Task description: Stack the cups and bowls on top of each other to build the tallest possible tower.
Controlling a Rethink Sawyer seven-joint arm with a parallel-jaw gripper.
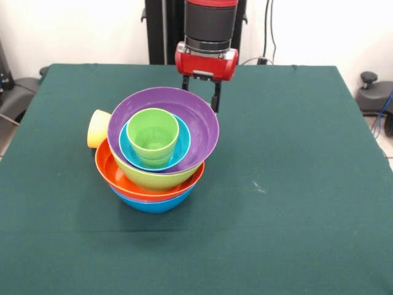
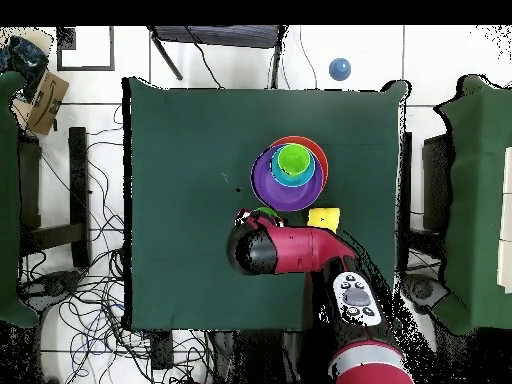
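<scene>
The gripper (image 1: 200, 92) hangs just behind the purple bowl's far rim, its 2 black fingers (image 1: 216, 98) spread apart and holding nothing, pointing down at the green bench (image 1: 295, 184). 1 finger shows fully beside the rim; the other is partly hidden behind the bowl. Above it sits the red wrist block and the black cylinder of the arm (image 1: 210, 21).

Right in front, there's the tower (image 1: 156, 153): the blue bowl (image 1: 153, 203) at the bottom on the cloth, the orange bowl (image 1: 138, 181) nested in it, then the lime green bowl (image 1: 150, 177), and on top the purple bowl (image 1: 199, 132), tipped towards the camera so its inside faces us. Inside the purple one sits the small cyan bowl (image 1: 132, 147), and in that stands the light green cup (image 1: 153, 138), mouth up.

The pale yellow cup (image 1: 97, 129) lies on its side by the stack's left flank, close to the purple and orange bowls, not part of the pile.

From overhead, the arm (image 2: 290, 250) reaches across the bench beside the stack (image 2: 288, 172), with the yellow cup (image 2: 322, 217) between them.
</scene>
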